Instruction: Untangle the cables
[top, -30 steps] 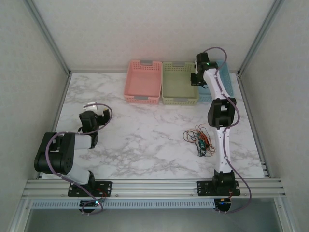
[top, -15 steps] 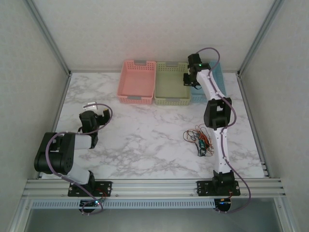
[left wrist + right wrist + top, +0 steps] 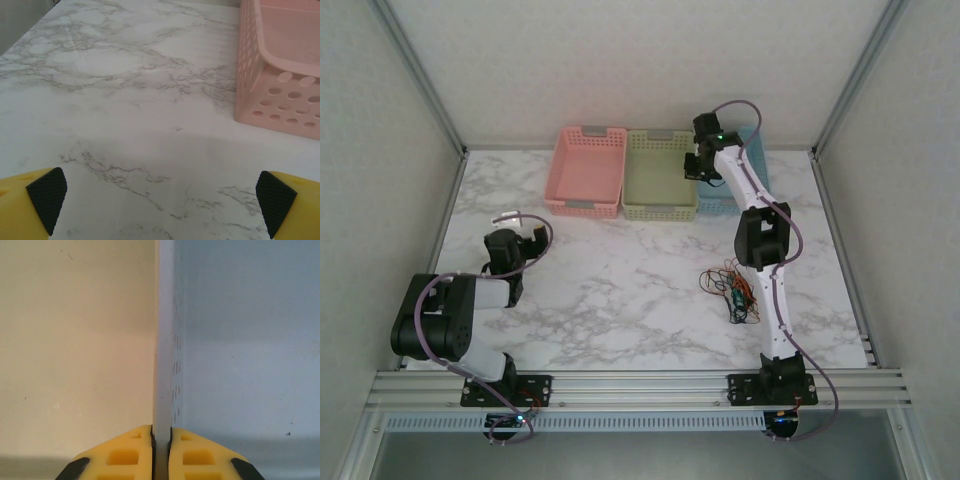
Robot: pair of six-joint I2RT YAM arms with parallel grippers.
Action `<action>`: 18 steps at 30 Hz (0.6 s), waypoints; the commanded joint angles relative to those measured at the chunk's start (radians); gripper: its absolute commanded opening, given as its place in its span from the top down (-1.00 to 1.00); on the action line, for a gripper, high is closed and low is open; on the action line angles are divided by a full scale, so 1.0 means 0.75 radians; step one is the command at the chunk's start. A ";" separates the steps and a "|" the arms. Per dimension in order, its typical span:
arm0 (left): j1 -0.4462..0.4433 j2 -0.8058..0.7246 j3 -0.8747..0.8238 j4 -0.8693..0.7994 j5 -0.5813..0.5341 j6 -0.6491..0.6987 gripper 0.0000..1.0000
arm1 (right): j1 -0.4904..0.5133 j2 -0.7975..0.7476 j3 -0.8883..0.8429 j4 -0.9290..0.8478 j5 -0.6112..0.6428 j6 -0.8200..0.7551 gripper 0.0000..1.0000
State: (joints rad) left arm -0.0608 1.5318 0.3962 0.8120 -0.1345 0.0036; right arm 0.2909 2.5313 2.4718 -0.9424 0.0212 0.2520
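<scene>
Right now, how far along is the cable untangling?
Done: nothing; the cables lie in one tangled clump on the table beside the right arm. In hand: the right gripper is shut on the basket wall between the green basket and blue basket, not on a wire. The left gripper is open over bare marble near the pink basket. Left: all the separating.

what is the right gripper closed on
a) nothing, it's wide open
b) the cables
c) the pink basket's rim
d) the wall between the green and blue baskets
d: in the right wrist view the right gripper pinches the thin wall between the green basket and the blue basket, while the cables lie loose on the table.
</scene>
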 commanded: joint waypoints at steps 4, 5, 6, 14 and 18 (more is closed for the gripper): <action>0.012 0.006 0.010 0.039 0.020 -0.014 -1.00 | 0.062 0.064 0.061 -0.048 -0.118 0.024 0.89; 0.012 0.007 0.010 0.040 0.020 -0.013 -1.00 | 0.064 0.055 0.060 -0.046 -0.115 0.024 0.85; 0.012 0.007 0.011 0.040 0.020 -0.015 -1.00 | 0.065 0.045 0.060 -0.047 -0.105 0.024 0.77; 0.012 0.007 0.010 0.039 0.024 -0.015 -1.00 | 0.062 -0.088 0.101 -0.095 -0.045 -0.023 -0.25; 0.014 0.007 0.011 0.039 0.024 -0.015 -1.00 | 0.063 -0.225 0.036 -0.096 -0.017 -0.043 -0.35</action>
State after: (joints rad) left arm -0.0608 1.5318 0.3962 0.8120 -0.1345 0.0036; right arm 0.3374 2.5092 2.4981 -0.9924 -0.0010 0.2375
